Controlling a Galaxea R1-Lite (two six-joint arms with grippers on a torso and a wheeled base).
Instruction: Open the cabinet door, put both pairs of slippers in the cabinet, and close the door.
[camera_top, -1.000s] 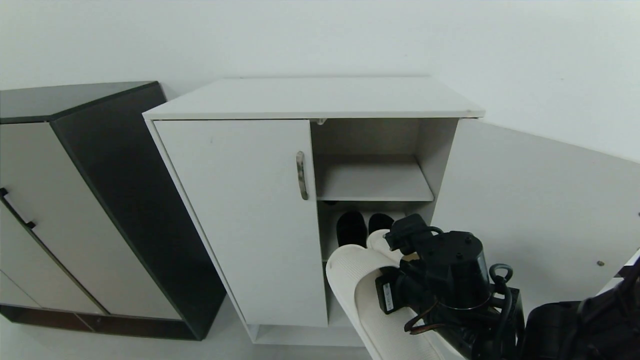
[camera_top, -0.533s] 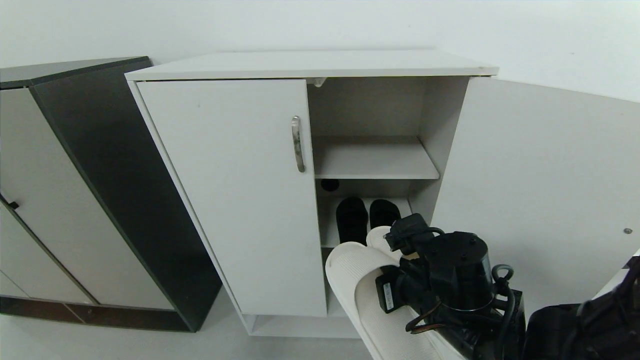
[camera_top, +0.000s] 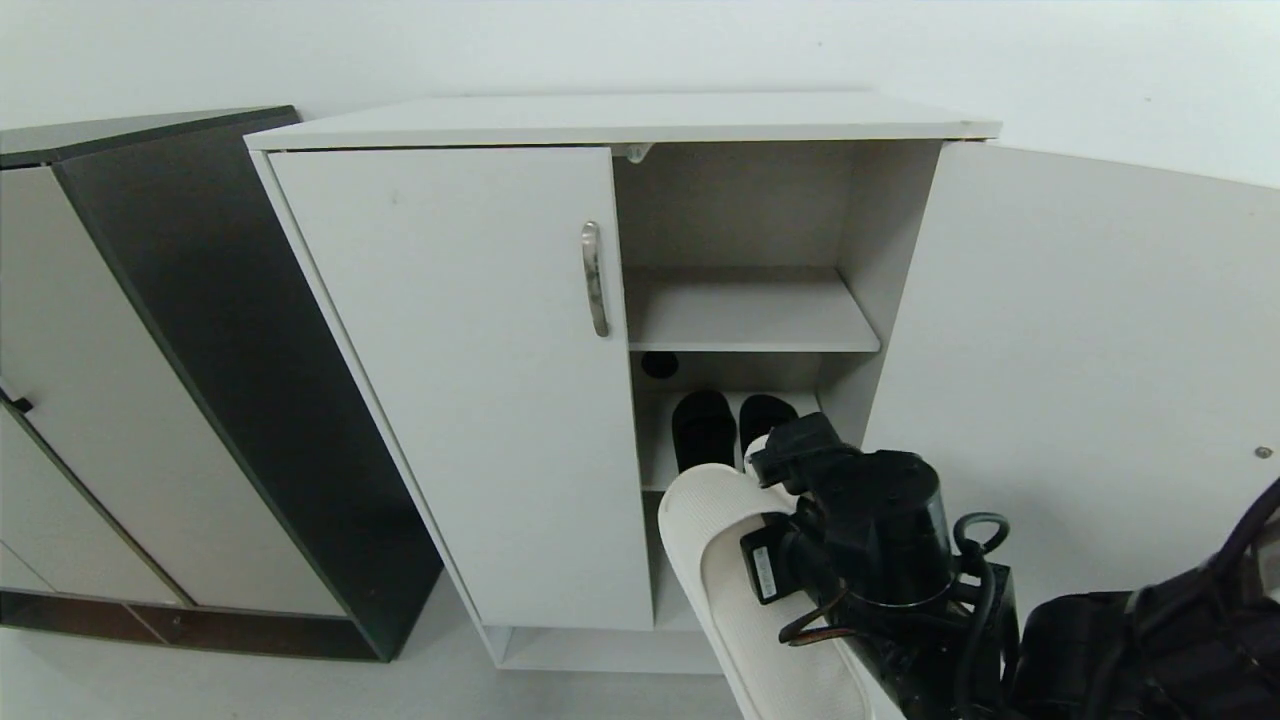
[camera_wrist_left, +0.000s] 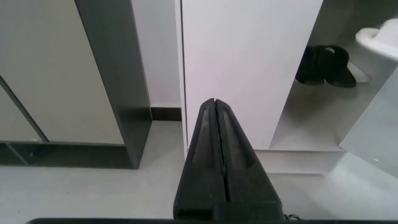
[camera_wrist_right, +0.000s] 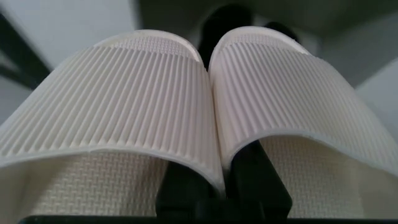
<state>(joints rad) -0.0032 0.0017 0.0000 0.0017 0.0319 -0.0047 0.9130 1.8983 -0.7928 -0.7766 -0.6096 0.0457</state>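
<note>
The right claw (camera_wrist_right: 224, 186) is clamped on the white slippers (camera_wrist_right: 155, 93), pinching their touching inner sides together, as the right wrist view shows close up. The head view places that pair before the open right half of the cabinet (camera_top: 620, 115), toes near the black slippers (camera_top: 705, 425) lying on a shelf (camera_top: 655, 465) inside. The left claw (camera_wrist_left: 214, 109) hangs closed and empty, facing the closed left door (camera_wrist_left: 249, 62).

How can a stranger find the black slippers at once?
Look at the white cabinet whose right door stands open. Inside, on the shelf under the bare upper shelf, lies the pair of black slippers. The ribbed white slippers are in the right claw instead.
</note>
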